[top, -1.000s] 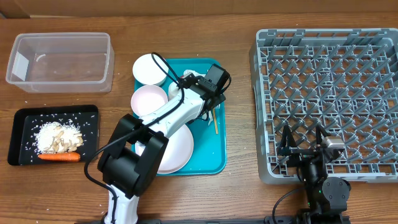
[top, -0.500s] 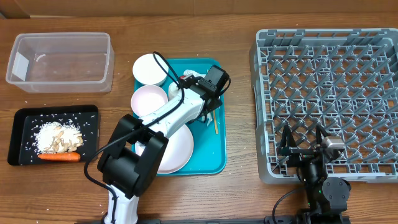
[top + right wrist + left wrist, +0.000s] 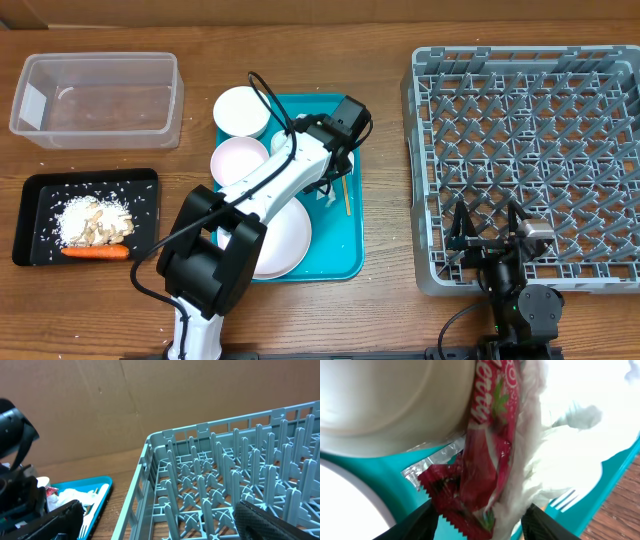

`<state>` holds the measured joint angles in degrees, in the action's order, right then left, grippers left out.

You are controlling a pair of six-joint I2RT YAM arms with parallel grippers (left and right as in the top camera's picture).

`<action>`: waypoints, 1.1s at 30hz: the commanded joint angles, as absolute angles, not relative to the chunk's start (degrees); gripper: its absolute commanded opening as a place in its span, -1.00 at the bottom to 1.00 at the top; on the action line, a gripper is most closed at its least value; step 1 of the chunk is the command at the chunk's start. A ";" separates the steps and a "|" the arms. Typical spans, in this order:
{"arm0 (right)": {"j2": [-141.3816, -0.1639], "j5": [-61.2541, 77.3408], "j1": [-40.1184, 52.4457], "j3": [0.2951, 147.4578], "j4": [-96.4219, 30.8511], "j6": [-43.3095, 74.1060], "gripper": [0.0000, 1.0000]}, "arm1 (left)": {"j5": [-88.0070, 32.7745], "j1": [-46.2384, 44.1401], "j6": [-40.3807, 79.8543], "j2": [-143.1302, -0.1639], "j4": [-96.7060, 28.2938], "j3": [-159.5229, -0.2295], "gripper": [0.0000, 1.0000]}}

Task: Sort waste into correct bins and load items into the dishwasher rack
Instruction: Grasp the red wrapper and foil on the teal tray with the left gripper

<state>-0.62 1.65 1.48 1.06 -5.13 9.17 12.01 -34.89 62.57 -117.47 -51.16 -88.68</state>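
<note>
In the left wrist view a small red wrapper [image 3: 485, 460] lies against a crumpled white napkin [image 3: 555, 445] on the teal tray [image 3: 395, 480], below a white cup [image 3: 395, 405]. My left gripper [image 3: 480, 515] is partly closed, its fingers on either side of the wrapper and napkin. A white fork [image 3: 565, 500] lies beside them. Overhead, the left gripper [image 3: 325, 172] hangs over the teal tray [image 3: 345, 255], which holds two bowls [image 3: 243, 110] [image 3: 238, 160] and a plate [image 3: 288, 240]. My right gripper [image 3: 487, 225] is open and empty over the front edge of the grey rack [image 3: 530, 130].
A clear tub [image 3: 95, 98] stands at the far left. In front of it a black tray [image 3: 140, 190] holds beige scraps [image 3: 92, 220] and a carrot [image 3: 95, 252]. A thin wooden stick [image 3: 346, 195] lies on the teal tray.
The left wrist has shifted slightly over the teal tray. A bit of white napkin now shows beside the arm. The right arm has not moved.
</note>
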 commanded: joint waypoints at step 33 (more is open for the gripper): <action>-0.19 1.54 1.26 0.47 -4.71 8.93 1.00 | 14.13 -33.76 60.36 -119.37 -56.93 -94.91 -0.14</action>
<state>-0.62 1.69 1.48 1.06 -5.13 9.15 14.59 -33.15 60.86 -117.51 -57.41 -94.13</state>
